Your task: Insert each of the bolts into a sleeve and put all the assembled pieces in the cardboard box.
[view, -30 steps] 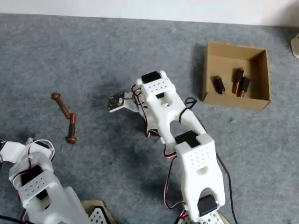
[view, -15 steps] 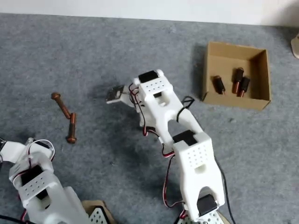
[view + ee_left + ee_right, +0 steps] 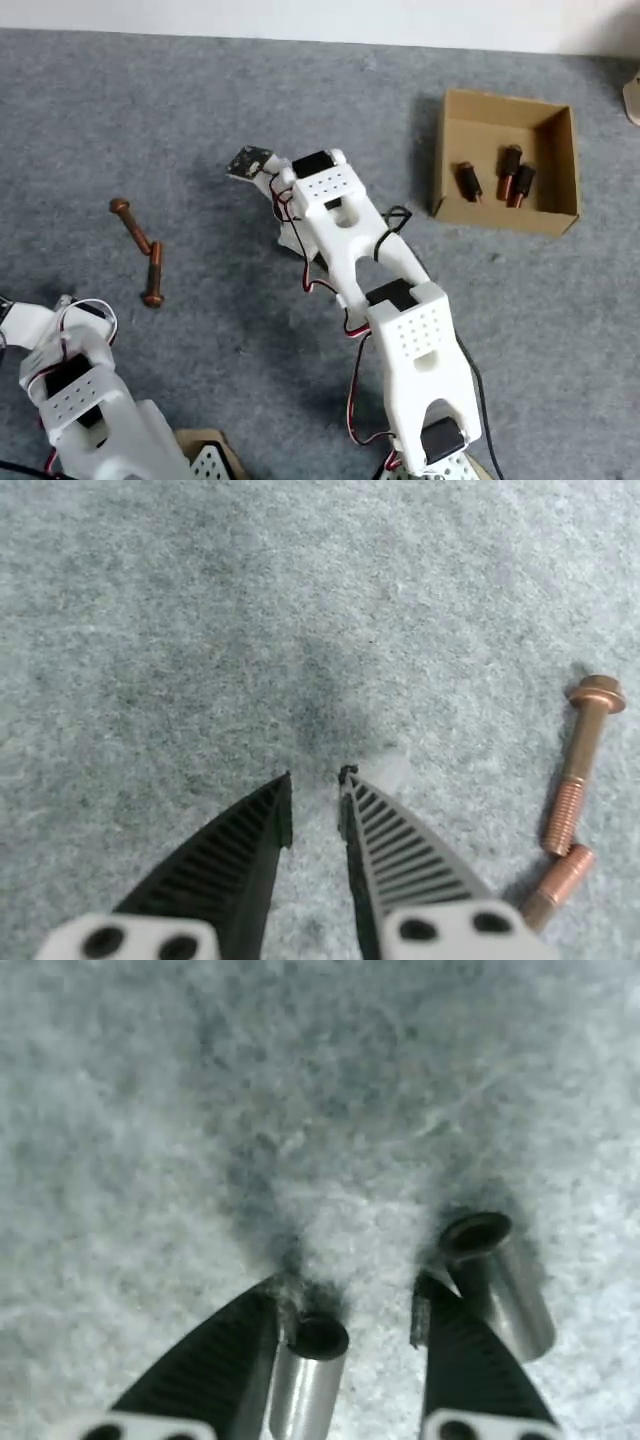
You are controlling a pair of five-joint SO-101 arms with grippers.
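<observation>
In the right wrist view my right gripper (image 3: pixel 345 1310) is open just above the carpet. One silver sleeve (image 3: pixel 305 1380) lies between the fingers, against one of them. A second sleeve (image 3: pixel 500 1280) lies just outside the other finger. The right arm (image 3: pixel 335 205) reaches to the table's middle and covers the sleeves from above. My left gripper (image 3: pixel 315 780) hovers over bare carpet, open by a narrow gap and holding nothing. Two copper bolts (image 3: pixel 580 760) (image 3: pixel 557 882) lie to its side; from above the bolts (image 3: pixel 133 225) (image 3: pixel 153 272) lie at the left. The cardboard box (image 3: pixel 545 220) stands at the back right.
Three assembled pieces (image 3: pixel 468 181) (image 3: pixel 508 170) (image 3: pixel 522 185) lie inside the box. The left arm (image 3: pixel 65 365) sits at the front left corner. Grey carpet covers the whole table. A pale object (image 3: pixel 632 98) pokes in at the right edge.
The right arm's wrist has swung toward the far side, its camera block moving away from me. The left arm, the bolts and the box have stayed put.
</observation>
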